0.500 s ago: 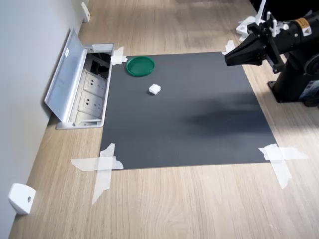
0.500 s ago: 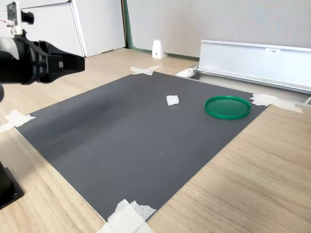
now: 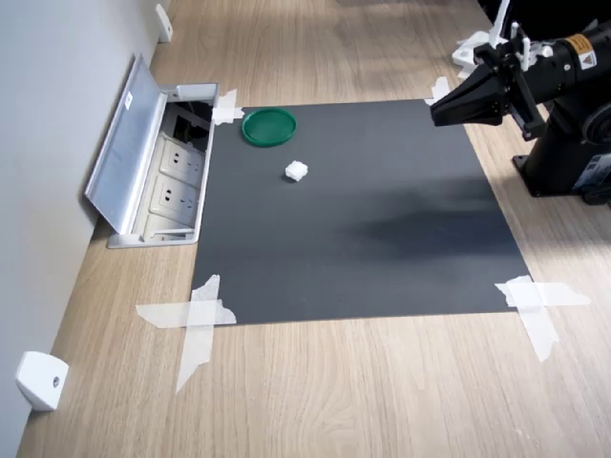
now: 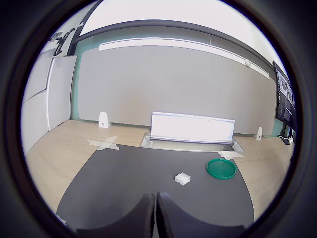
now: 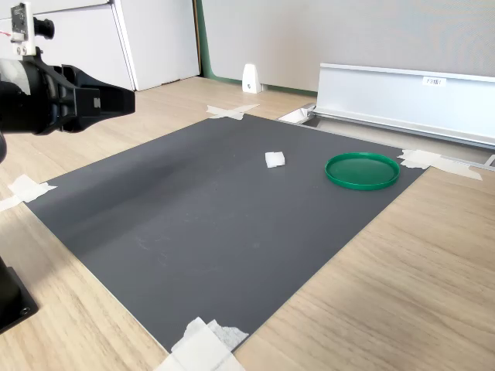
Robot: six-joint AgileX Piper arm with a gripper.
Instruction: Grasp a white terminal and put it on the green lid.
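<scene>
- Approach not begun: black gripper (image 3: 437,113) hangs high at the mat's edge, jaws together, holding nothing.
- Tiny white plastic terminal block (image 3: 296,171) lies on the dark mat (image 3: 382,239), near the flat round green plastic lid (image 3: 268,126), not touching.
- Next move, judged: open, reach and descend over the block.

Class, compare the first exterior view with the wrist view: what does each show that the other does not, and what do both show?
Only the first exterior view shows the power sockets inside the open floor box and the arm's black base. Only the wrist view shows the top of the grey wall panel behind the desk. Both show the white terminal lying on the dark mat apart from the green lid, and the gripper with its jaws together, holding nothing.
</scene>
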